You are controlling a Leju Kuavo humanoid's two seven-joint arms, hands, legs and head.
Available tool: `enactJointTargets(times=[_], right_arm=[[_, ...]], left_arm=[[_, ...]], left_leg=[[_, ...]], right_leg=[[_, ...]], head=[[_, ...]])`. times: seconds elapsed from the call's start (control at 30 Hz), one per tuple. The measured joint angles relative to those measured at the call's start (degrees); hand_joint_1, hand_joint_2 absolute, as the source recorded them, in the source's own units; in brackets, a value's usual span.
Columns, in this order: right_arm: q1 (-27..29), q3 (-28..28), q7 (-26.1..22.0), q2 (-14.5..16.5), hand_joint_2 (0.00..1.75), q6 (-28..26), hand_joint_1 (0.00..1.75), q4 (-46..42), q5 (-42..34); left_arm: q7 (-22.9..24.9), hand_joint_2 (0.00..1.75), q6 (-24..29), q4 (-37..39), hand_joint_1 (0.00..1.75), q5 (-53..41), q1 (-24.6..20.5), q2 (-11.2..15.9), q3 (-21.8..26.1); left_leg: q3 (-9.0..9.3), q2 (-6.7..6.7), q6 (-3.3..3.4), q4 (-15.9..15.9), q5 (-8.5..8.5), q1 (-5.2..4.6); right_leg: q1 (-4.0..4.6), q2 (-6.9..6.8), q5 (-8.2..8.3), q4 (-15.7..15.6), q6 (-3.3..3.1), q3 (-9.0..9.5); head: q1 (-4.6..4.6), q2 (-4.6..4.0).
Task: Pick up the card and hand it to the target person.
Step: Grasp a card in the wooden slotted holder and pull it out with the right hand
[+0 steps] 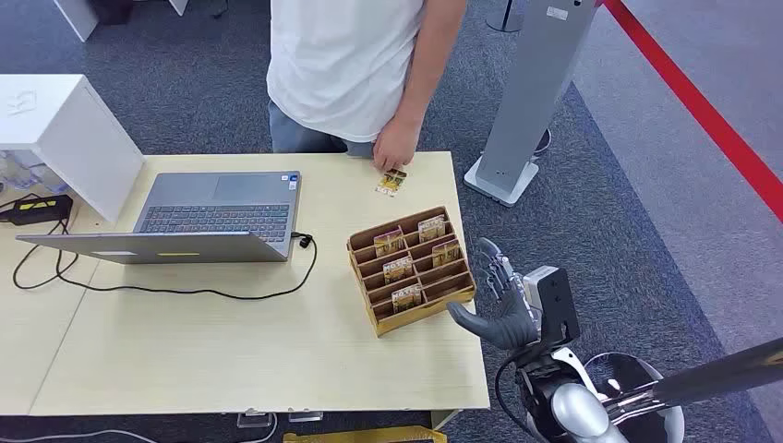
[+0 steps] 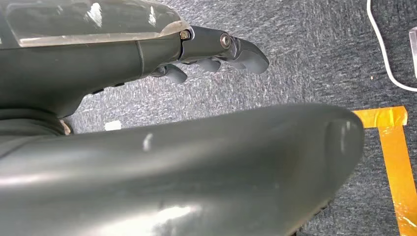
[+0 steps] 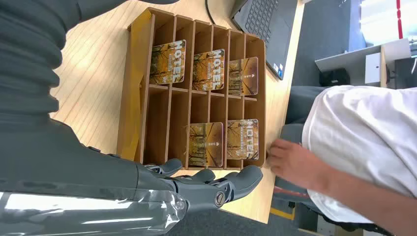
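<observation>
Right hand (image 1: 503, 309): hovering just off the tabletop's right edge, at about 4 o'clock from the card rack, fingers spread loosely apart and holding nothing.
Left hand (image 2: 216, 51): hanging over grey carpet, fingers curling slightly inward with nothing between them; whether they are fully closed is not possible to tell.
Card rack (image 1: 413, 268): a brown slotted wooden organiser sitting on the right part of the tabletop, holding several hotel cards standing upright in its slots.
Card (image 1: 391, 182): lying flat on the tabletop at 12 o'clock from the rack, near the far edge, with a person's hand touching it.
Person (image 1: 346, 55): standing at the far side of the tabletop in a white shirt, one hand (image 1: 397, 148) reaching down onto the card.
Laptop (image 1: 198, 219): sitting open at 9 o'clock from the rack, a black cable looping beside it.
Tabletop (image 1: 231, 351): pale wood.
</observation>
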Motion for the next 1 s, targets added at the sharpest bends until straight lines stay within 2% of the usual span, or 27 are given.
enactJointTargets(times=[0.77,0.87,1.0], right_arm=[[0.1,0.0,1.5,0.3,1.75,-0.3,0.00,0.3,3.2],[0.2,0.0,3.8,0.3,1.75,-2.0,0.00,0.3,8.8],[-0.2,0.2,12.4,0.3,1.75,-3.4,0.00,-0.5,29.9]], left_arm=[[-0.4,0.00,0.0,0.0,0.00,0.0,0.0,0.0,0.5],[-0.3,0.00,0.0,0.0,0.00,-0.1,0.0,0.0,0.6],[0.0,0.00,-0.2,0.0,0.00,-0.1,0.0,0.0,0.6]], left_leg=[[0.00,0.00,0.00,0.0,0.00,0.00],[0.00,0.00,0.00,0.0,0.00,0.00],[0.00,0.00,0.00,0.0,0.00,0.00]], right_leg=[[0.00,0.00,0.00,0.0,0.00,0.00],[0.00,0.00,0.00,0.0,0.00,0.00],[0.00,0.00,0.00,0.0,0.00,0.01]], head=[[0.00,0.00],[-0.01,0.00],[0.00,0.00]])
